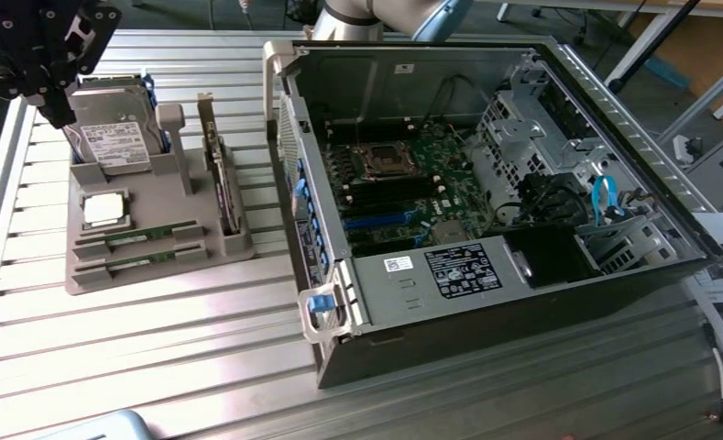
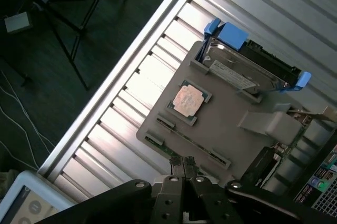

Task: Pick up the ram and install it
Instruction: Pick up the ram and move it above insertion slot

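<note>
Two ram sticks lie side by side in slots at the near end of a grey holder tray: one ram and a second ram just in front of it. In the wrist view one ram runs along the tray's edge just beyond my fingertips. My gripper hangs high over the tray's near end, beside the rams, away from the hard drive. Its black fingers are pressed together with nothing between them. The open computer case shows the motherboard with dark memory slots.
The tray also holds a hard drive with blue rails, a square silver processor and an upright expansion card. The case stands to the exterior view's right of the tray. Ribbed metal table runs in front; its edge and dark floor lie beyond the tray.
</note>
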`<state>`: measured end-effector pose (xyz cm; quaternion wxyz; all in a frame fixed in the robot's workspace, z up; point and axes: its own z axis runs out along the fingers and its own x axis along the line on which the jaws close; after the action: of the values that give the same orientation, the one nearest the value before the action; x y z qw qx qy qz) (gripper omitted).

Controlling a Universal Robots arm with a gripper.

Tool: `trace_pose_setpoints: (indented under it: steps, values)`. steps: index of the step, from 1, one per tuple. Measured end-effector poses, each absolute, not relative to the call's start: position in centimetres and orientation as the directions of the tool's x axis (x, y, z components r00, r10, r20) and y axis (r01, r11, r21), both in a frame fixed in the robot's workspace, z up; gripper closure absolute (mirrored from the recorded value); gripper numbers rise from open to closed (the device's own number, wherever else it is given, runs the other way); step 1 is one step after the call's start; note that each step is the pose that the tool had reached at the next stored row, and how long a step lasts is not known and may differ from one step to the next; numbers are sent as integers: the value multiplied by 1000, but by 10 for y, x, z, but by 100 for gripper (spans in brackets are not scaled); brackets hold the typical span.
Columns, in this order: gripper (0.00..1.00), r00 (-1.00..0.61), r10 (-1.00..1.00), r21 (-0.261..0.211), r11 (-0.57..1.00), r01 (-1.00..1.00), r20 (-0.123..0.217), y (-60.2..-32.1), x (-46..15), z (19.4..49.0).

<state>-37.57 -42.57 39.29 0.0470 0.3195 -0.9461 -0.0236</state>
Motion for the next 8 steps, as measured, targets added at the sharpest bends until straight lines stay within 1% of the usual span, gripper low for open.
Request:
trace_pose_setpoints:
  steps: [8]
  values:
    - [89,-734,-675,81,738,-670,75,-426,-376,393]
